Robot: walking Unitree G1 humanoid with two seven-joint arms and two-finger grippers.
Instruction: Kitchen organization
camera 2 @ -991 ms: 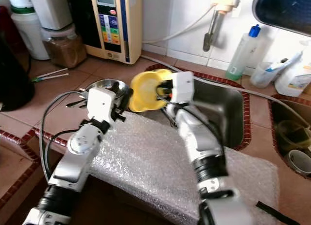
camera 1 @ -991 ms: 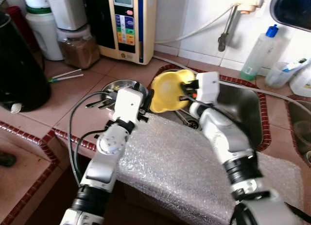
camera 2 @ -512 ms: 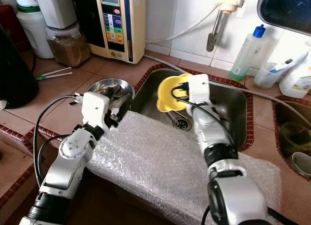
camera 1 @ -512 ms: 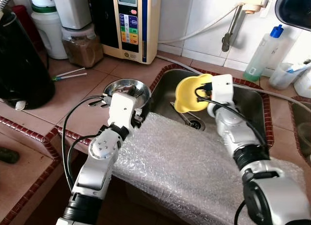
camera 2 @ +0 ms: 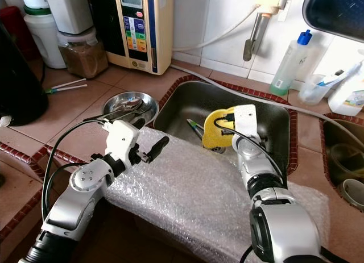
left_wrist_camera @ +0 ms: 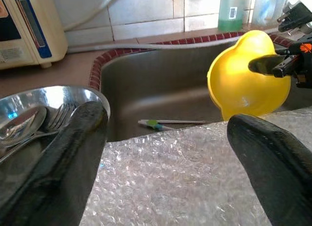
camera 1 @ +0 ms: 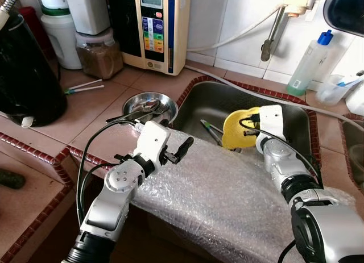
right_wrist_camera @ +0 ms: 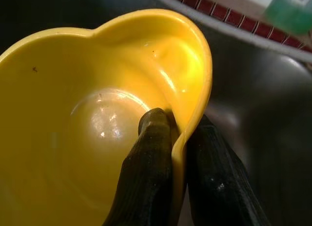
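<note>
Head views: the right gripper [camera 1: 248, 126] holds the yellow bowl [camera 1: 238, 129] tilted over the steel sink [camera 1: 296, 126]; left wrist view: the left gripper [left_wrist_camera: 165, 153] gapes wide, empty, over bubble wrap [left_wrist_camera: 180, 182]; right wrist view: fingers [right_wrist_camera: 146, 177] pinch the bowl's rim.

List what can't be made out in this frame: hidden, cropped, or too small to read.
- Sink drain: head views, hidden behind the yellow bowl held by the right gripper.
- Steel dish contents: left wrist view, partly blocked by a finger of the left gripper.
- Water machine button labels: too small to read.
- Dark object at the upper right: cut off by the frame edge.
- Second basin: cropped at the right edge.
</note>
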